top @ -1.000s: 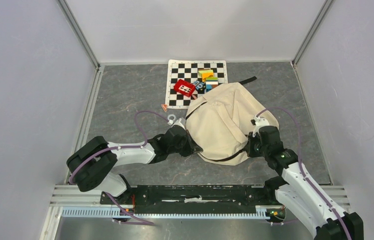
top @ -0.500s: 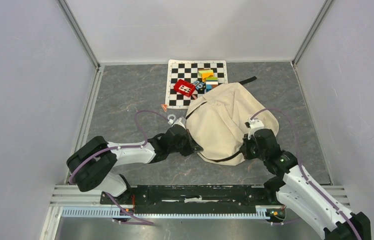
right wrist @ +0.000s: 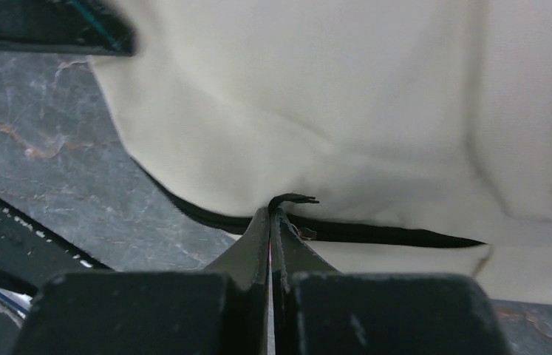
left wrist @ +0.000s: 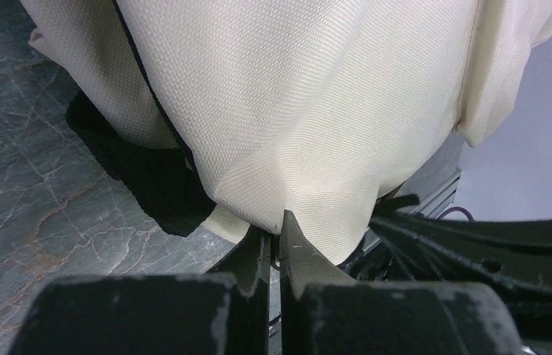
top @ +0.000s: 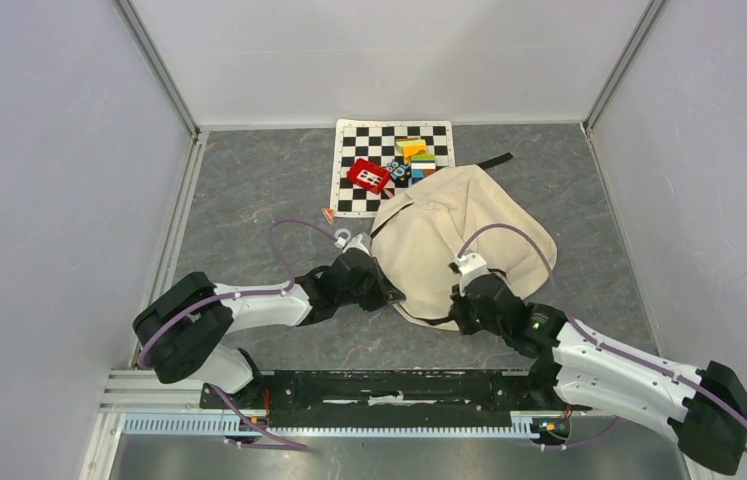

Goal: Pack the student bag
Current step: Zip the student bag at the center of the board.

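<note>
The student bag (top: pixel 454 225), a cream fabric backpack with black trim, lies flat in the middle of the table. At its near-left edge my left gripper (top: pixel 390 297) is shut on a fold of the cream fabric (left wrist: pixel 309 200), which lifts into a small peak at the left gripper (left wrist: pixel 278 232). My right gripper (top: pixel 454 311) is at the bag's near edge. In the right wrist view the right gripper (right wrist: pixel 271 214) is shut on the black zipper pull (right wrist: pixel 292 198), just above the black zipper line (right wrist: pixel 376 234).
A checkered mat (top: pixel 354 200) lies behind the bag with a red box (top: pixel 368 176) and several coloured blocks (top: pixel 415 155) on it. A small white ring (top: pixel 343 238) sits left of the bag. A black strap (top: pixel 494 161) sticks out at the bag's far side.
My right gripper has slid leftward along the bag's near edge, holding the zipper pull. The left gripper has stayed in place, pinching the fabric.
</note>
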`<act>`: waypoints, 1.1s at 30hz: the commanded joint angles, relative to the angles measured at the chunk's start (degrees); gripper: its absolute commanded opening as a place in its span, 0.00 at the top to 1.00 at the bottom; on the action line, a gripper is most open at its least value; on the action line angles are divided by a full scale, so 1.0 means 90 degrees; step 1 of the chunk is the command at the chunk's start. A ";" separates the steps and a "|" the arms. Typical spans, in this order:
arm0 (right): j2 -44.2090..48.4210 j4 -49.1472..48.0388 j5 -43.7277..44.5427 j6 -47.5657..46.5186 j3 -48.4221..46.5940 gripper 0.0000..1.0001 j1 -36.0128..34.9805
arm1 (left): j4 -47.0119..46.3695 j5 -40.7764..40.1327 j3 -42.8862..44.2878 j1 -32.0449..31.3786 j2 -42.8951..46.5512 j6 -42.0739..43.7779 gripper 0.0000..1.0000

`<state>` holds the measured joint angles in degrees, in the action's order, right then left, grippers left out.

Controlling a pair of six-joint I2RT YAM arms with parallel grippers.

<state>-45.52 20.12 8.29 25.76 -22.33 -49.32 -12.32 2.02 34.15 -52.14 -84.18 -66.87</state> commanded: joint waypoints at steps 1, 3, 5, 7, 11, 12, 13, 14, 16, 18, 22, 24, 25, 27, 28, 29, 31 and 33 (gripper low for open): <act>-0.0410 -0.0720 0.0416 0.0542 -0.0468 1.00 -0.0924 | -0.0186 -0.0200 0.0320 -0.0007 0.0059 -0.0192 0.98; -0.0661 -0.0835 0.0693 0.0661 -0.0669 1.00 -0.1364 | -0.0132 -0.0198 0.0329 -0.0007 0.0083 -0.0173 0.98; -0.0941 -0.0949 0.0909 0.0753 -0.0862 1.00 -0.1768 | -0.0075 -0.0200 0.0322 -0.0007 0.0108 -0.0148 0.98; -0.1224 -0.1112 0.1093 0.0804 -0.1038 1.00 -0.2068 | -0.0076 -0.0366 0.0308 -0.0007 0.0146 -0.0130 0.98; -0.1868 -0.1402 0.1201 0.0821 -0.1408 1.00 -0.2346 | -0.0076 -0.0381 0.0295 -0.0007 0.0197 -0.0093 0.98; -0.2038 -0.1422 0.1216 0.0823 -0.1530 1.00 -0.2357 | -0.0077 -0.0386 0.0276 -0.0007 0.0215 -0.0076 0.98; -0.2159 -0.1433 0.1224 0.0801 -0.1654 1.00 -0.2364 | -0.0068 -0.0403 0.0247 -0.0007 0.0244 -0.0063 0.98; -0.2288 -0.1446 0.1239 0.0750 -0.1757 1.00 -0.2362 | -0.0054 -0.0441 0.0211 -0.0007 0.0295 -0.0061 0.98; -0.2449 -0.1453 0.1346 0.0706 -0.1942 1.00 -0.2362 | 0.0030 -0.0543 0.0153 -0.0007 0.0456 -0.0015 0.98; -0.2579 -0.1433 0.1498 0.0698 -0.2060 1.00 -0.2362 | 0.0228 -0.0700 0.0109 -0.0007 0.0699 0.0141 0.90; -0.2754 -0.1210 0.1553 0.0659 -0.2286 0.89 -0.2362 | 0.0948 -0.1110 0.0110 -0.0003 0.1297 0.0566 0.62; -0.2735 -0.1108 0.1552 0.0623 -0.2374 0.78 -0.2362 | 0.1318 -0.1418 0.0057 -0.0007 0.1735 0.0771 0.50; -0.2706 -0.1068 0.1555 0.0596 -0.2413 0.71 -0.2362 | 0.1582 -0.1552 0.0008 -0.0007 0.1922 0.0837 0.44; -0.2602 -0.0941 0.1631 0.0537 -0.2506 0.61 -0.2354 | 0.1872 -0.1763 -0.0117 -0.0007 0.2345 0.1001 0.35; -0.2551 -0.0848 0.1687 0.0515 -0.2577 0.57 -0.2357 | 0.1958 -0.1786 -0.0195 -0.0007 0.2520 0.1089 0.32; -0.2493 -0.0744 0.1792 0.0481 -0.2645 0.54 -0.2352 | 0.2004 -0.1800 -0.0276 -0.0006 0.2700 0.1181 0.30; -0.2365 -0.0531 0.2020 0.0392 -0.2770 0.46 -0.2344 | 0.2032 -0.1696 -0.0446 -0.0007 0.2989 0.1347 0.28; -0.2239 -0.0315 0.2210 0.0251 -0.2887 0.41 -0.2276 | 0.2014 -0.1471 -0.0572 -0.0007 0.3162 0.1500 0.28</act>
<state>-68.93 14.68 23.07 29.98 -44.23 -70.28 3.07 -10.66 31.40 -52.14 -58.54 -59.22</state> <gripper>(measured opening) 0.555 0.718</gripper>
